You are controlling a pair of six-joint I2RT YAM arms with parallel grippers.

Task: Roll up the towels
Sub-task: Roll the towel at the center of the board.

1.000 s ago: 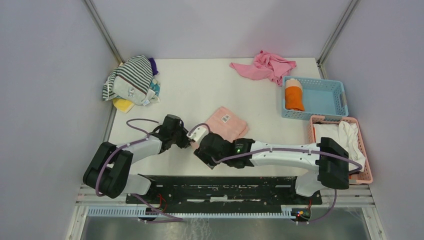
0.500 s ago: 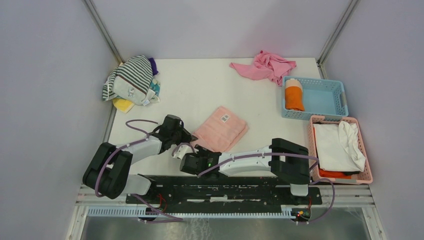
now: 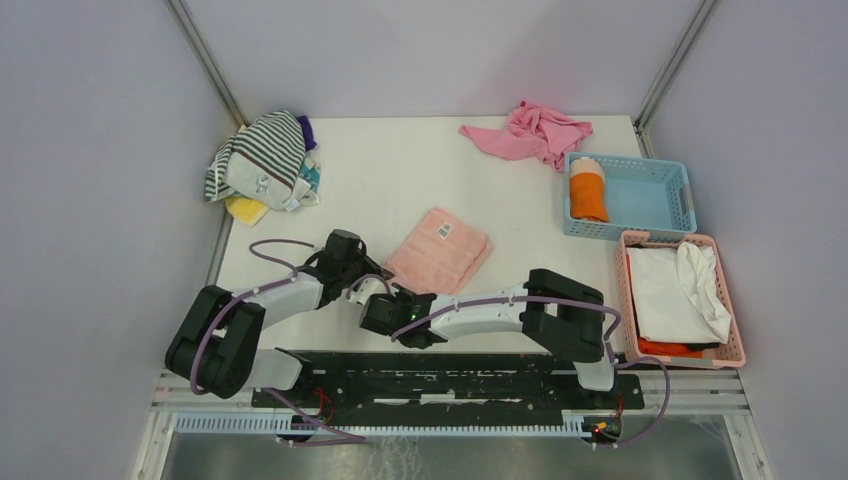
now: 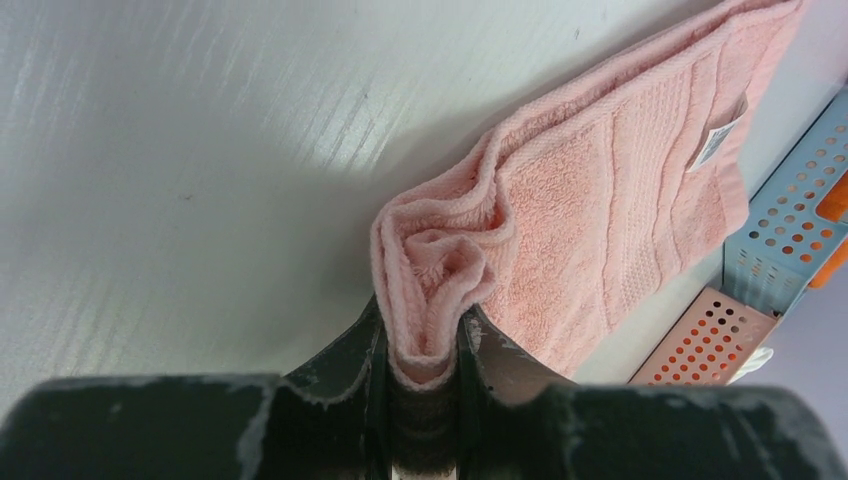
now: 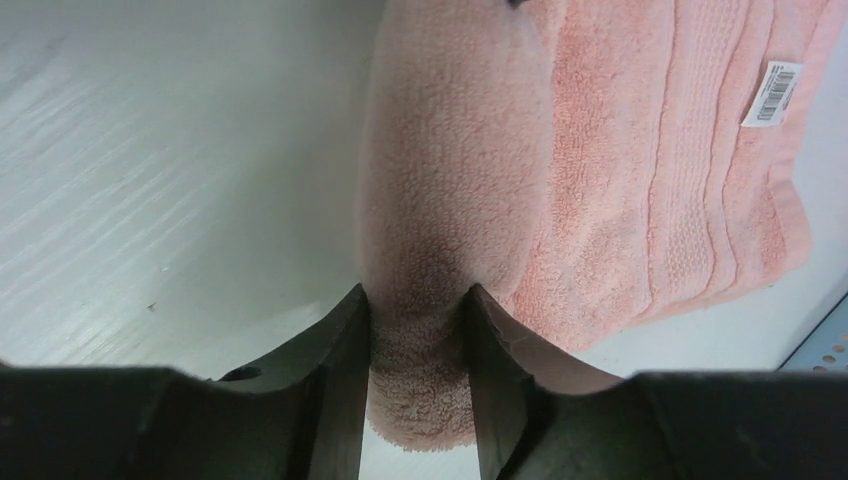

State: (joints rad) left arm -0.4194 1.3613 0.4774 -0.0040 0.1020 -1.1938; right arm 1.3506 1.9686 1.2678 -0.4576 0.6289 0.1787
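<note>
Left arm: reaches from its base at the near left, forearm slanting up and right, wrist low over the white worktop [image 3: 400, 170].
Left claw [image 4: 424, 345]: clenched on a bunched corner of the pale pink terry towel [image 3: 440, 250]. The cloth puckers up in folds between the two dark fingers.
Right arm: bent, elbow raised near the right end of the near edge. The forearm runs left, almost parallel to that edge, so the wrist ends just beside the left arm's wrist.
Right claw [image 5: 418, 330]: grasping the towel's rolled-over near edge. The soft fold fills the gap and touches both fingers [image 5: 340, 350].
Towel position: lies centre-left on the worktop, mostly flat, with its white barcode label [image 3: 445, 230] facing up. The near-left corner is lifted into the two claws.
Second towel: the rolled orange towel [image 3: 588, 190] lies inside the pale blue perforated basket [image 3: 650, 215] at the right.
Other things: a peach-pink perforated basket [image 3: 680, 238] holding white cloths sits nearer than the blue one. A crumpled bright pink cloth [image 3: 530, 130] lies at the far edge. A heap of striped and coloured cloths [image 3: 260, 160] lies at the far left.
Change over the last second: the right arm was stretched long from the right side, elbow far out. It has since drawn in, and its claw has moved down and left. The towel has slid slightly away and leftward. The left arm has barely shifted.
</note>
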